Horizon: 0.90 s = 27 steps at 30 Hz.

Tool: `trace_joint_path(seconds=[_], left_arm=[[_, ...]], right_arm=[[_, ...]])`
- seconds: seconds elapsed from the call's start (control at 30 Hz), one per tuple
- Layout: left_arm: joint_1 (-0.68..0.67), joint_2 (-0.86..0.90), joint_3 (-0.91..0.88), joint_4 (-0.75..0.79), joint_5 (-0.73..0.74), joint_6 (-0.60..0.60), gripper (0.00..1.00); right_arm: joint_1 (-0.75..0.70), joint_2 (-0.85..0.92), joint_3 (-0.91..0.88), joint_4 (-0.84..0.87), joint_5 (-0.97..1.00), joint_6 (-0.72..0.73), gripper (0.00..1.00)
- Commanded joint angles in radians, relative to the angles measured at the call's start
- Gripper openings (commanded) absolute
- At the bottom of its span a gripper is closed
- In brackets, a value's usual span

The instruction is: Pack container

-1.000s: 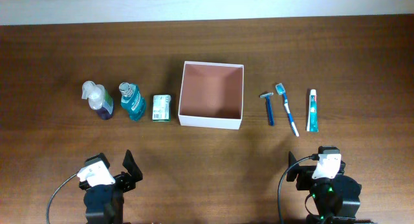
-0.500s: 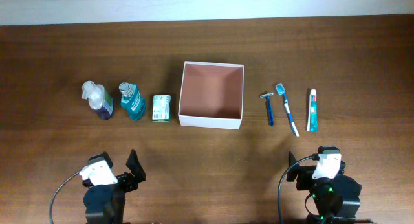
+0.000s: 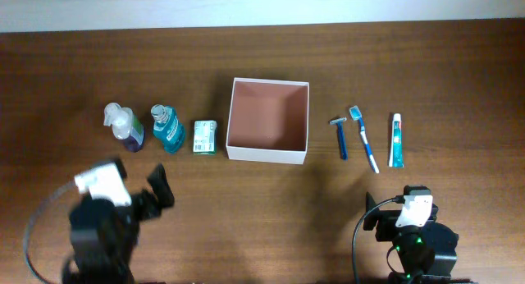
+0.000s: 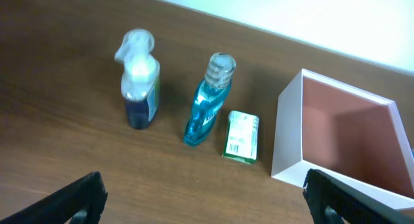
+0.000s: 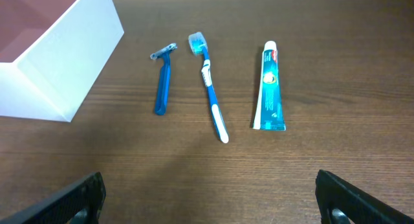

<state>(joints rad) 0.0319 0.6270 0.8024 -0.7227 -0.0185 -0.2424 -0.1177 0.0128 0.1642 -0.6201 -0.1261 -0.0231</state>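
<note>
The container (image 3: 267, 153), a shallow white box with a pinkish-brown inside, sits mid-table and holds nothing. It also shows in the left wrist view (image 4: 288, 136) and the right wrist view (image 5: 65, 62). My left gripper (image 3: 154, 191) is open and empty, raised over the table in front of the bottles; its fingers frame bare wood in the left wrist view (image 4: 207, 198). My right gripper (image 3: 403, 206) is open and empty near the front edge, in front of the razor (image 5: 162, 88), toothbrush (image 5: 212, 98) and toothpaste tube (image 5: 270, 88).
Left of the container stand a clear pump bottle with purple liquid (image 3: 123, 126), a teal mouthwash bottle (image 3: 167, 129) and a small green-white carton (image 3: 204, 137). Right of it lie the razor (image 3: 340, 137), toothbrush (image 3: 365, 139) and toothpaste (image 3: 396, 141).
My left arm has lifted and moved slightly forward toward the bottles. The right arm and all objects have not moved.
</note>
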Motion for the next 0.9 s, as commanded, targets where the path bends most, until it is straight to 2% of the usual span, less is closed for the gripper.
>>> trace_joint_path(seconds=[0.0,0.2,0.37,0.47,0.57,0.67,0.87], left_arm=[[-0.002,0.232,0.229,-0.076,-0.004,0.116,0.99],[0.073,0.615,0.666,-0.319,-0.004,0.217,0.99],[0.162,0.829,0.899,-0.430,0.000,0.221,0.99],[0.187,0.904,0.929,-0.433,0.022,0.222,1.00],[0.187,0.975,0.929,-0.430,0.011,0.298,0.99],[0.187,1.044,0.929,-0.430,0.008,0.323,0.99],[0.187,1.164,0.929,-0.413,-0.078,0.346,0.99]], right_arm=[[-0.007,-0.009,-0.006,0.000,-0.009,0.005,0.99],[-0.007,-0.009,-0.006,0.000,-0.009,0.005,0.99],[-0.007,-0.009,-0.006,0.000,-0.009,0.005,0.99],[-0.007,-0.009,-0.006,0.000,-0.009,0.005,0.99],[-0.007,-0.009,-0.006,0.000,-0.009,0.005,0.99],[-0.007,-0.009,-0.006,0.000,-0.009,0.005,0.99],[-0.007,-0.009,-0.006,0.000,-0.009,0.005,0.99]])
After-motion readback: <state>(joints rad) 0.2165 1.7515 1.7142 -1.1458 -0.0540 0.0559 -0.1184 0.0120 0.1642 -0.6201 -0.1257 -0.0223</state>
